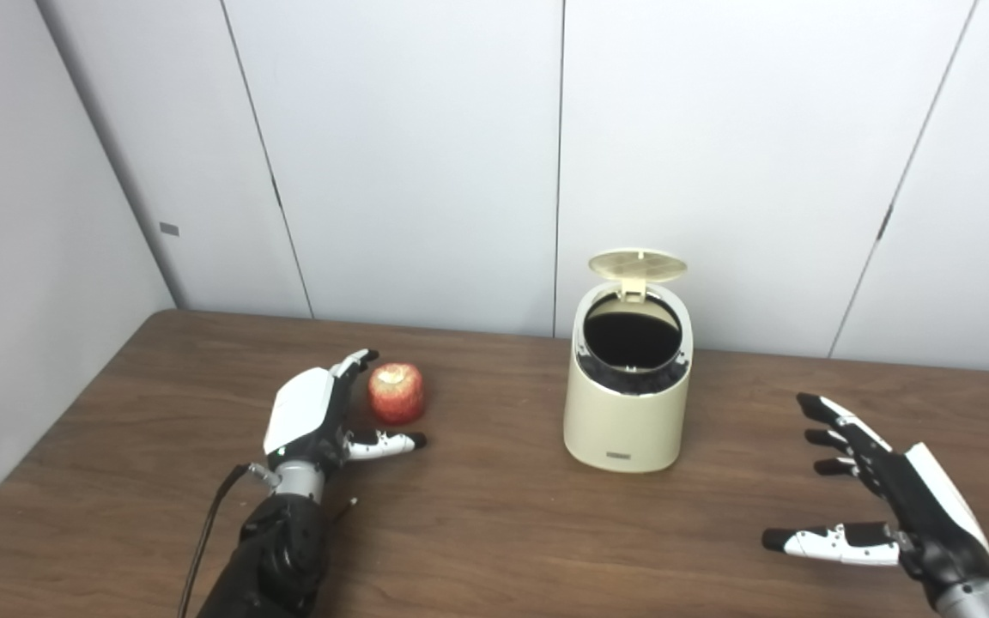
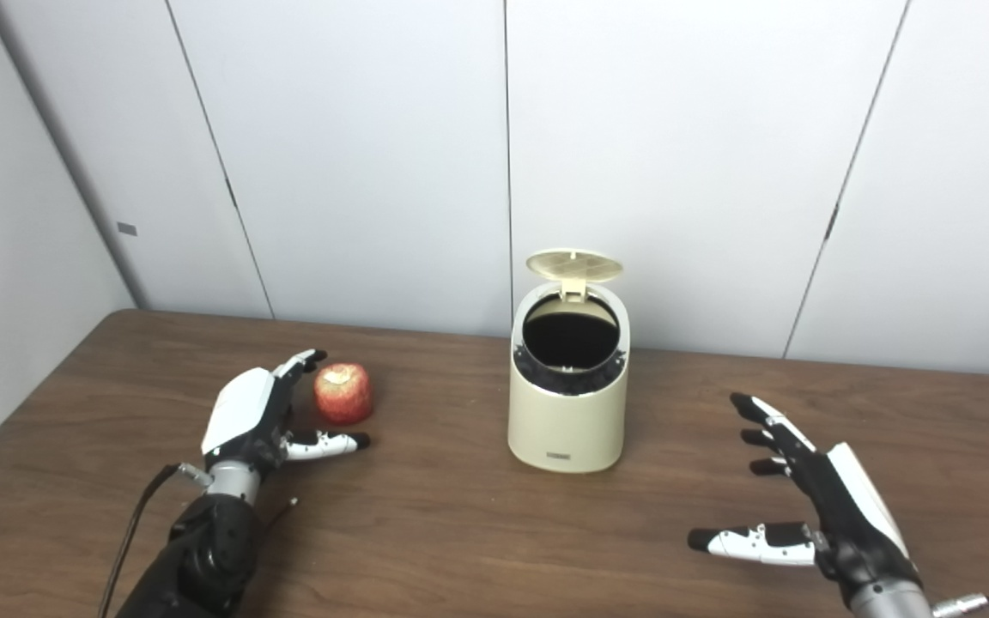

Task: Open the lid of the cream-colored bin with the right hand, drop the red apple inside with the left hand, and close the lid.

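I see the small cream-colored plastic bin (image 1: 627,403) standing on the brown wooden table (image 1: 477,524), its round hinged lid (image 1: 637,265) flipped up. Left of the bin, the red apple (image 1: 396,392) sits on the table. My left hand (image 1: 323,412) cups around the apple, fingers spread, not gripping. Right of the bin, my right hand (image 1: 881,489) hovers, fingers splayed, empty.

Bare table (image 1: 494,532) between apple (image 1: 396,392) and open-lidded bin (image 1: 627,412).

apple (image 1: 396,392): 1, red
bin (image 1: 627,412): 1, cream
lid (image 1: 637,265): 1
robot hand: 2 – left (image 1: 316,412), right (image 1: 885,485)
counter (image 1: 494,532): 1
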Robot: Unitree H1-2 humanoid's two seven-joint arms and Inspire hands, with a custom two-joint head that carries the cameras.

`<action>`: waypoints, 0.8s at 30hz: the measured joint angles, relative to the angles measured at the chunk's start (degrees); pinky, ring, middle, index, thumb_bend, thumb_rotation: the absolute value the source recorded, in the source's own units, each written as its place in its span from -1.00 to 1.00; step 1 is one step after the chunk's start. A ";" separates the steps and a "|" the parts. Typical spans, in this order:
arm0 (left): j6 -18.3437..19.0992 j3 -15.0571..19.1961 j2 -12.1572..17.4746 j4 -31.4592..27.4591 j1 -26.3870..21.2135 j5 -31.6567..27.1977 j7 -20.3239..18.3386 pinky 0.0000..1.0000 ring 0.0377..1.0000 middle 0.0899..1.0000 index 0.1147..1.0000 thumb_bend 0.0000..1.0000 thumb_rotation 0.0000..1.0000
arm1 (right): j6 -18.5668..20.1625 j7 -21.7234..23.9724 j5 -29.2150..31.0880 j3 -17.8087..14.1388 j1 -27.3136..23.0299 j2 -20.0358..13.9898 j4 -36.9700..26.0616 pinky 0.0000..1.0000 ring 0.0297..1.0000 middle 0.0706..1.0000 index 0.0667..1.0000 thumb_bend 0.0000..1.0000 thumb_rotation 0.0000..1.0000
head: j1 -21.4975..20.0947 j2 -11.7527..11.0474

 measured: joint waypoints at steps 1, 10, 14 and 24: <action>0.41 -0.25 -0.02 0.00 -0.08 0.37 0.26 0.23 0.58 0.58 0.66 0.79 -0.42 | 0.00 0.00 0.03 0.00 0.04 -0.02 0.00 0.45 0.69 0.79 0.77 0.57 -0.75 | 0.00 0.00; -2.56 0.63 -1.16 2.58 -0.54 -2.17 4.86 -0.16 -0.07 -0.17 0.01 0.10 -0.98 | -0.02 0.07 0.06 0.05 1.08 -0.69 -0.04 0.42 0.66 0.78 0.76 0.56 -0.70 | -0.09 0.44; -5.01 0.96 -2.53 3.89 -0.54 -3.87 7.43 -0.27 -0.22 -0.22 -0.10 0.04 -1.00 | -0.02 0.07 0.03 0.09 1.09 -0.70 -0.75 0.42 0.65 0.78 0.75 0.54 -0.70 | -0.09 0.44; -11.21 1.04 -4.41 5.68 -0.49 -6.25 11.07 -0.31 -0.30 -0.26 -0.09 0.04 -1.00 | 0.03 0.10 -0.08 0.21 1.10 -0.77 -0.83 0.41 0.65 0.78 0.75 0.53 -0.68 | -0.09 0.44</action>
